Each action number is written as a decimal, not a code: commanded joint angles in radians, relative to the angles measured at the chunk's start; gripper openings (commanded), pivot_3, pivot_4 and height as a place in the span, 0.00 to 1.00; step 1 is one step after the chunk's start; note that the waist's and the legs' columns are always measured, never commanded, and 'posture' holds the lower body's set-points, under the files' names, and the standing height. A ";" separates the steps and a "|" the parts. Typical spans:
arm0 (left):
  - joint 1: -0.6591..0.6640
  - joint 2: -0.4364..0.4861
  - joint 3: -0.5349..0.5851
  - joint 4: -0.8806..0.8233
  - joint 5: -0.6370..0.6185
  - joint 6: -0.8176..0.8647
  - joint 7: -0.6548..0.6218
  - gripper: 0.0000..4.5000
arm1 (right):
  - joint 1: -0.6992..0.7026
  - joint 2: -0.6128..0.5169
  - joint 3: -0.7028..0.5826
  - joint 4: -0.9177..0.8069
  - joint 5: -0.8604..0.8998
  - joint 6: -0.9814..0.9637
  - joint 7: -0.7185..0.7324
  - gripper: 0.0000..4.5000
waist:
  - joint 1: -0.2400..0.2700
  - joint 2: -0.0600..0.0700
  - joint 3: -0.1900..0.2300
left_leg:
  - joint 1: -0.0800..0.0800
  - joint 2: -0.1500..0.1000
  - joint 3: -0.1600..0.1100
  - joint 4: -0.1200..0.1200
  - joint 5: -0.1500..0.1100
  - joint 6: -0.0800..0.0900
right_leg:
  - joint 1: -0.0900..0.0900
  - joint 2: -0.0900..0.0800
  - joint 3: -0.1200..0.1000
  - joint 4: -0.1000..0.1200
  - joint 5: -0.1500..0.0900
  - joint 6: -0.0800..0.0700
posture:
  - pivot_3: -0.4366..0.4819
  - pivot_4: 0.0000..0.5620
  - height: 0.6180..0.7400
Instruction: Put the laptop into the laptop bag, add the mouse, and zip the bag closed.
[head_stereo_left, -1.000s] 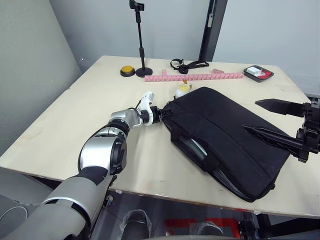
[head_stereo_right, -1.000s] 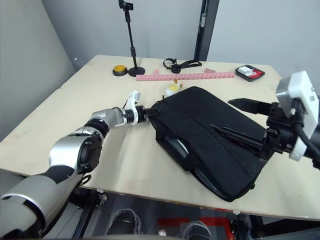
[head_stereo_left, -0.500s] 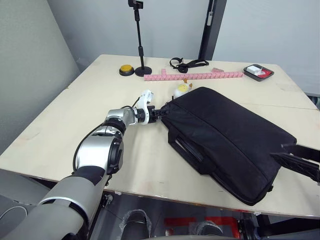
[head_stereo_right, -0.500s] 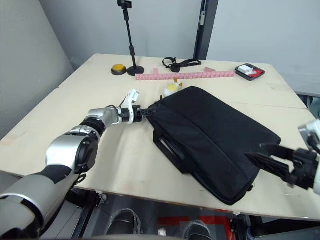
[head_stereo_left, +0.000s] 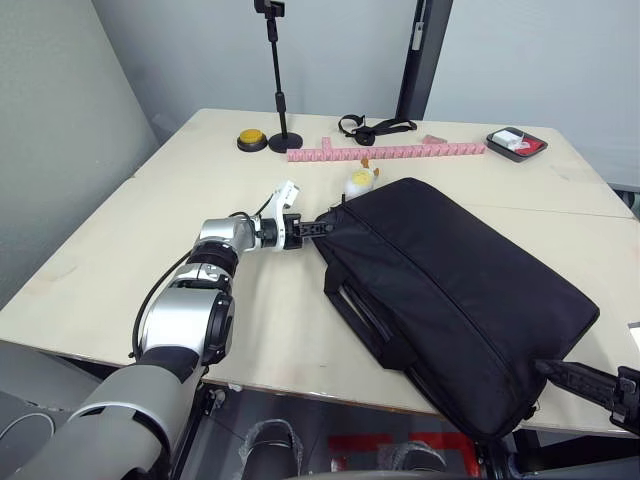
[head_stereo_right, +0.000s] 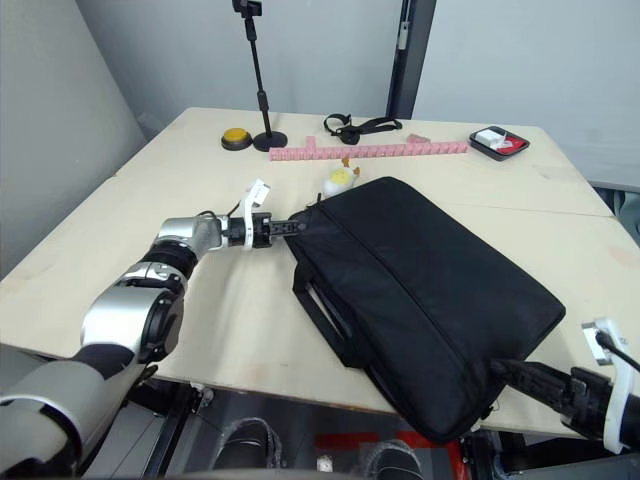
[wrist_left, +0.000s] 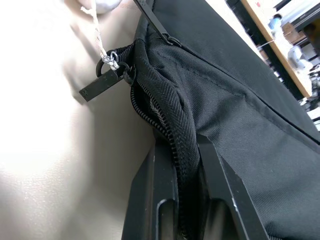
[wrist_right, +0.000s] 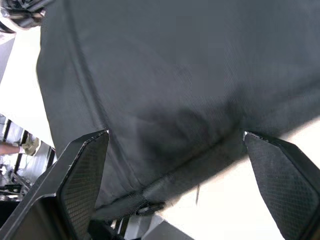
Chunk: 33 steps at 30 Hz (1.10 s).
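Note:
The black laptop bag (head_stereo_left: 460, 300) lies slanted across the table's right half, its near corner reaching the front edge. My left gripper (head_stereo_left: 318, 226) is at the bag's far left corner, shut on the zipper seam there; in the left wrist view the fingers (wrist_left: 165, 175) pinch the seam just below the zipper pull (wrist_left: 102, 82). My right gripper (head_stereo_left: 585, 380) sits low at the front right edge, beside the bag's near corner. It is open, its fingers (wrist_right: 82, 175) spread wide before the bag's fabric (wrist_right: 175, 75). The laptop and the mouse are out of view.
A white duck toy (head_stereo_left: 358, 181) stands just behind the bag's far corner. Along the back are a black stand (head_stereo_left: 280, 75), a yellow button (head_stereo_left: 252, 141), a pink strip (head_stereo_left: 385, 152), a black strap (head_stereo_left: 375, 127) and a small tray (head_stereo_left: 517, 144).
My right gripper has dropped from above the bag's right part to the front right edge. The left gripper has closed on the bag's corner, and the bag has shifted.

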 joint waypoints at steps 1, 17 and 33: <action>0.011 0.023 0.002 -0.109 -0.046 0.032 -0.035 0.00 | 0.043 -0.009 -0.015 0.017 -0.033 -0.013 0.045 1.00 | -0.002 0.000 0.000 | 0.000 0.000 0.000 0.000 0.000 0.000 | 0.000 0.000 0.000 0.000 0.000 0.000 | 0.48 0.27 0.99; 0.052 0.024 -0.005 -0.173 -0.075 0.066 -0.006 0.00 | -0.068 0.044 0.117 -0.019 -0.044 0.015 0.015 1.00 | -0.006 0.000 0.000 | 0.003 0.001 0.000 0.000 0.000 0.000 | 0.002 0.000 0.001 0.000 0.000 0.000 | 0.48 0.27 0.99; 0.320 0.216 -0.062 -0.748 -0.169 0.341 -0.042 0.00 | -0.735 0.036 0.339 -0.023 -0.231 0.015 -0.332 0.30 | -0.049 0.004 0.002 | 0.004 0.001 0.005 -0.002 0.001 -0.002 | -0.003 0.002 0.006 0.005 0.001 0.000 | 0.48 0.27 0.99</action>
